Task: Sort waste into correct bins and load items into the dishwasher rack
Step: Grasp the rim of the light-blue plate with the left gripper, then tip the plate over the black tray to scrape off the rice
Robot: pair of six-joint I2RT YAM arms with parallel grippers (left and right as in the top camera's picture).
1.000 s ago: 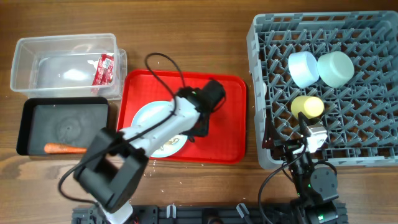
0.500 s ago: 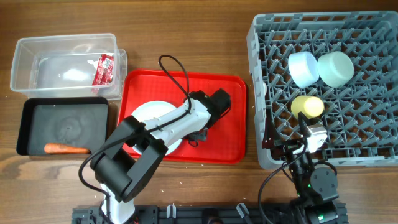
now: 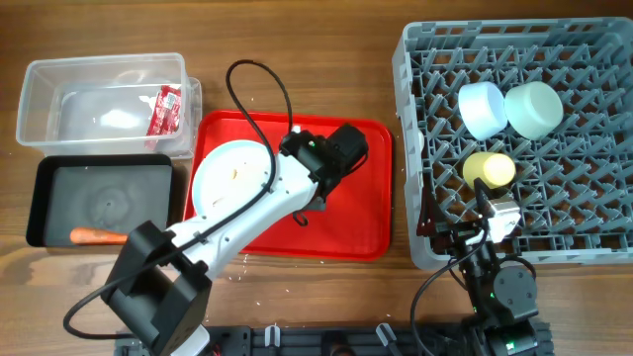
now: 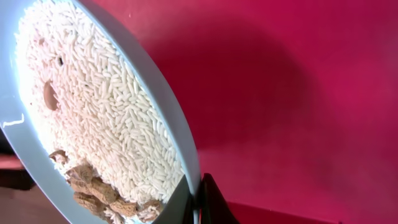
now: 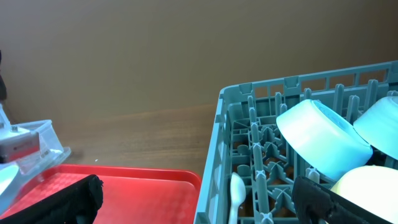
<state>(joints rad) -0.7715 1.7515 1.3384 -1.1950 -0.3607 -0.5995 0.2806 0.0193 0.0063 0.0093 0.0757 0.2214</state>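
Pale blue and held nearly level, the plate (image 4: 93, 106) sits over the red serving tray (image 3: 346, 222), its rim pinched by the left gripper (image 4: 196, 198). We judge the white rice spread across the plate is ready for the black tray (image 3: 109, 168). The left arm reaches diagonally, wrist rolled. The right gripper (image 5: 196, 190) rests spread wide by the dishwasher rack (image 3: 593, 247).

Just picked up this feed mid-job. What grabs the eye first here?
The left gripper pinching the pale blue plate by its rim over the red tray, with white rice spread over the plate and peanuts near its edge. To the right, the big grey rack already holds two bowls and a yellow cup.
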